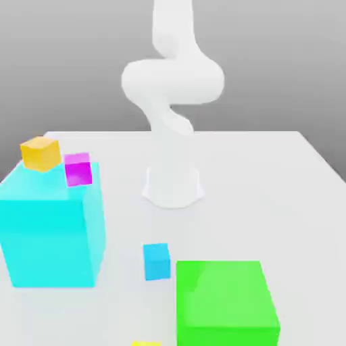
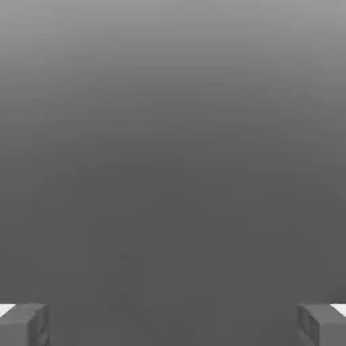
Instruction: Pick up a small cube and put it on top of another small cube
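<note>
Exterior view bright, the tabletop washed pale; hand view dim grey.

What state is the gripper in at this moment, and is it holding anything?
Gripper: open, its two fingers wide apart, holding nothing.

In the exterior view we see the robot arm (image 1: 173, 101) standing on the table (image 1: 257, 182) at upper centre, behind the blocks. At the exterior view's left we have the tall block (image 1: 51, 236); on its top sit two small cubes, the corner cube (image 1: 40, 155) nearer the frame's edge, the inner cube (image 1: 78, 169) to its right. Below centre, on the table, we find the lone cube (image 1: 157, 261), between the tall block and the wide block (image 1: 225, 297) at lower right. A partly cut-off object (image 1: 146, 344) lies at the bottom edge.
</note>
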You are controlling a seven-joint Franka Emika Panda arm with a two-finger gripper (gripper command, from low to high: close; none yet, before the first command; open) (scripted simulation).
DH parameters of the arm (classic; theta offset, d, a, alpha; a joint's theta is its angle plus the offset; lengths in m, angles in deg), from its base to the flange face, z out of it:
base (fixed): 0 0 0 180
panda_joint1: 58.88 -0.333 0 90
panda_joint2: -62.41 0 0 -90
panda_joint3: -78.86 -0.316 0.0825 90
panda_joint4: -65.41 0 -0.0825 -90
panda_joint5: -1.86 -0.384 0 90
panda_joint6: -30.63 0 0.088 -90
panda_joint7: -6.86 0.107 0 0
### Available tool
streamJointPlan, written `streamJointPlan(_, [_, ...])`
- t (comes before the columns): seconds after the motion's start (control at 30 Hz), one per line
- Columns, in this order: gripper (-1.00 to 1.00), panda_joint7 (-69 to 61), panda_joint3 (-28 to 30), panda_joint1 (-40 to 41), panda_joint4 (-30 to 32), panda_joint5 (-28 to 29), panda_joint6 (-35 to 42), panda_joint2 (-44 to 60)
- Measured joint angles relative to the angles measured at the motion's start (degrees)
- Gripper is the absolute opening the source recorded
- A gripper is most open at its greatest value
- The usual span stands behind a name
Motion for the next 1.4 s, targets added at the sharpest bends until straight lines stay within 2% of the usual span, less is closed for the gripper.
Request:
streamJointPlan(0.43, [0.0,-8.03,4.53,-0.01,24.87,2.16,-19.18,21.7])
streamJointPlan(0.57, [0.0,-11.49,6.13,-0.08,32.88,2.19,-27.64,32.06])
streamJointPlan(0.7, [0.0,-17.81,3.49,1.1,34.03,-4.76,-38.05,45.34])
streamJointPlan(0.8, [0.0,-19.26,-0.15,4.27,33.14,-6.7,-43.44,51.87])
streamJointPlan(0.83, [-1.0,-19.3,-0.79,4.89,32.84,-6.75,-45.1,53.85])
streamJointPlan(1.07, [-1.0,-19.07,-1.14,5.34,32.77,-6.45,-45.45,54.3])
streamJointPlan(1.4, [-1.0,-11.9,0.11,6.47,34.81,0.51,-31.16,38.02])
